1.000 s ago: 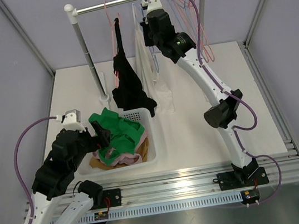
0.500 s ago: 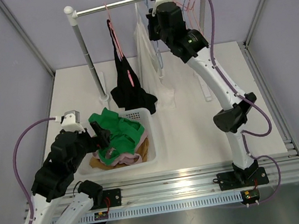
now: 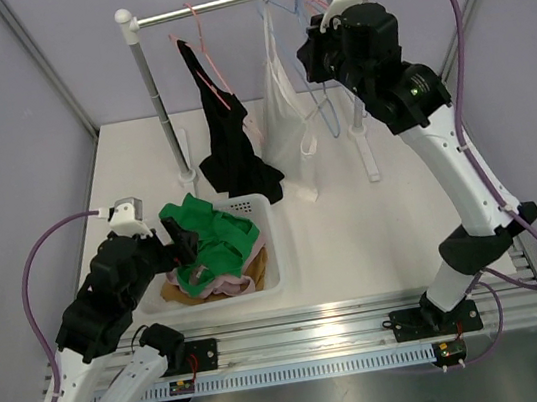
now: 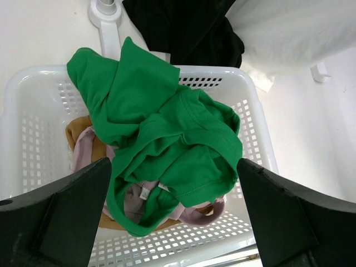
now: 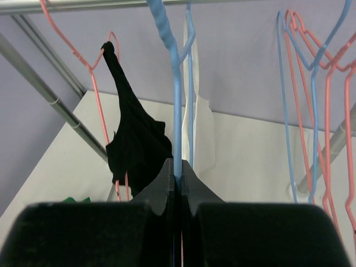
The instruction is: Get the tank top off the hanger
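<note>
The white tank top (image 3: 287,122) hangs in the upper middle of the top view. It is on the rail (image 3: 209,8), just right of a black top (image 3: 228,146), and its bottom edge reaches down to the tabletop (image 3: 375,236).

The right gripper (image 5: 177,167) is up by the rail, pinched tight on the thin stem of a blue hanger (image 5: 177,111). It looks like the hanger that carries the white top, but I cannot be sure from these views.

The left gripper (image 4: 172,164) hangs over the basket (image 3: 277,250) at the lower left with its fingers spread wide and holding nothing. A green shirt (image 4: 167,122) lies under it.

I think the top is light, soft and floppy — it will sag and fold as soon as it is let go. It cannot break. The straps are thin and can catch on the hanger ends.

A good spot to pinch is the cloth just under a strap, near the shoulder. Then the strap can slide off one hanger end — and the other side should follow.
</note>
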